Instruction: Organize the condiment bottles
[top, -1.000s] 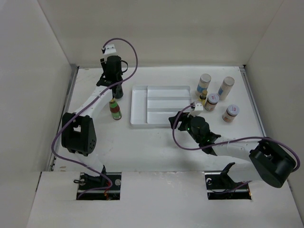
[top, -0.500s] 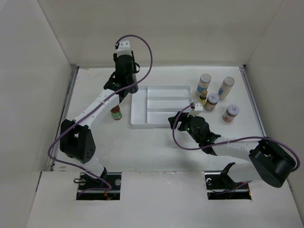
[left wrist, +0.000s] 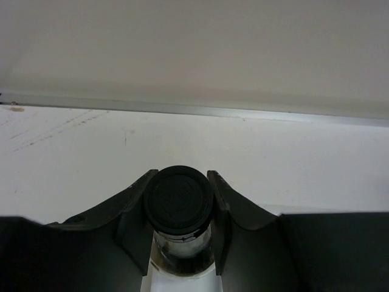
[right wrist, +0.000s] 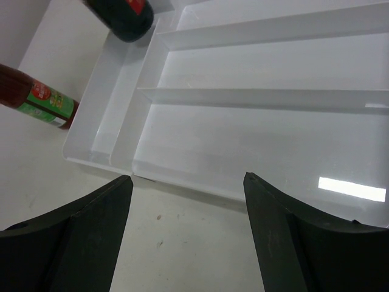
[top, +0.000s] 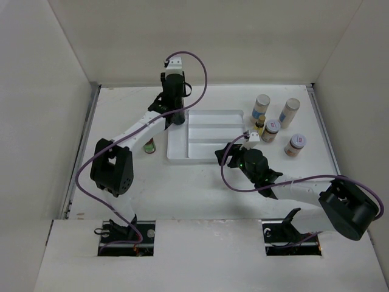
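Observation:
My left gripper (top: 174,84) is shut on the neck of the tall clear black-capped bottle (left wrist: 178,198) and holds it over the left end of the white tray (top: 206,135). The bottle's dark base with its red label shows in the right wrist view (right wrist: 121,15) above the tray's left compartment. The green-red bottle (top: 149,145) stands on the table left of the tray and also shows in the right wrist view (right wrist: 39,97). My right gripper (right wrist: 188,182) is open and empty, low by the tray's near edge (right wrist: 182,182).
White labelled shakers (top: 262,106) (top: 289,111), two short jars (top: 270,129) (top: 295,144) and a small amber bottle (top: 259,124) stand grouped right of the tray. The tray has long dividers (right wrist: 261,97). White walls enclose the table on three sides.
My left arm has swung right, carrying the black-capped bottle from beside the green-red bottle to over the tray's left end. The right arm has not moved.

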Available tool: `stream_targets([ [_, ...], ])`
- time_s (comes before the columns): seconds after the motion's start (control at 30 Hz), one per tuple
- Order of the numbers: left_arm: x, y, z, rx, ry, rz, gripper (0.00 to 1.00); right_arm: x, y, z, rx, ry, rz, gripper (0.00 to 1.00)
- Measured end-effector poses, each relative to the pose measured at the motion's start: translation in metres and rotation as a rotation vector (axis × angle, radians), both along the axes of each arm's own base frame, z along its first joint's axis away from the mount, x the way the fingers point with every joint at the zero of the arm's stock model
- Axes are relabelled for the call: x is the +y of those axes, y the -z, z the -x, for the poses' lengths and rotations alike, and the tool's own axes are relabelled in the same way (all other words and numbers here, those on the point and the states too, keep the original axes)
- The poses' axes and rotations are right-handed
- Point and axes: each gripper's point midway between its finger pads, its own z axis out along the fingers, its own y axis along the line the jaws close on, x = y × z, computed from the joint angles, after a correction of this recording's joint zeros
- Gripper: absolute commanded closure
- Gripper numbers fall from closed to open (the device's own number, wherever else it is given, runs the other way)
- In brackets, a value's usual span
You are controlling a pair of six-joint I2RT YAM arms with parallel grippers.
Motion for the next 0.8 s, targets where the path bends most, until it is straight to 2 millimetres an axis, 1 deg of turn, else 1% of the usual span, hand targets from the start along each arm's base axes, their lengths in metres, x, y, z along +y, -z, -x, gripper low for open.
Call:
stream_targets([
  [0.1, -0.003, 0.020, -0.005, 0.029, 0.001, -0.015, 0.81, 0.000, 0.000, 0.000, 0.000, 0.000, 0.000, 0.19],
  [0.17, -0.003, 0.030, -0.006, 0.041, 0.002, -0.020, 0.75, 0.000, 0.000, 0.000, 0.001, -0.001, -0.001, 0.20],
  [0.2, -0.003, 0.035, -0.005, 0.046, 0.001, -0.023, 0.70, 0.000, 0.000, 0.000, 0.001, -0.002, -0.001, 0.19],
  [0.27, -0.002, 0.036, -0.006, 0.025, -0.004, -0.013, 0.59, 0.001, 0.000, 0.000, 0.001, -0.005, -0.002, 0.19],
  [0.37, 0.000, 0.039, -0.005, -0.008, -0.016, 0.003, 0.33, 0.001, 0.000, 0.001, 0.003, -0.006, -0.003, 0.18],
  [0.43, 0.001, 0.044, -0.002, -0.018, -0.022, 0.009, 0.23, 0.001, 0.000, 0.001, 0.003, -0.006, -0.005, 0.16],
  [0.53, 0.002, 0.046, 0.007, -0.018, -0.021, 0.008, 0.14, 0.001, 0.001, 0.001, 0.005, -0.007, -0.004, 0.15],
  [0.57, 0.002, 0.043, 0.010, -0.024, -0.020, 0.012, 0.11, 0.001, 0.002, 0.001, 0.008, -0.008, -0.002, 0.15],
  [0.63, 0.001, 0.029, 0.018, -0.050, -0.011, 0.026, 0.08, 0.002, 0.005, 0.001, 0.014, -0.010, 0.003, 0.14],
  [0.7, 0.002, 0.008, 0.029, -0.090, -0.005, 0.049, 0.06, 0.002, 0.006, 0.001, 0.016, -0.011, 0.004, 0.14],
  [0.8, 0.014, -0.031, 0.055, -0.164, -0.016, 0.092, 0.05, 0.000, 0.006, 0.000, 0.016, -0.007, 0.004, 0.13],
])
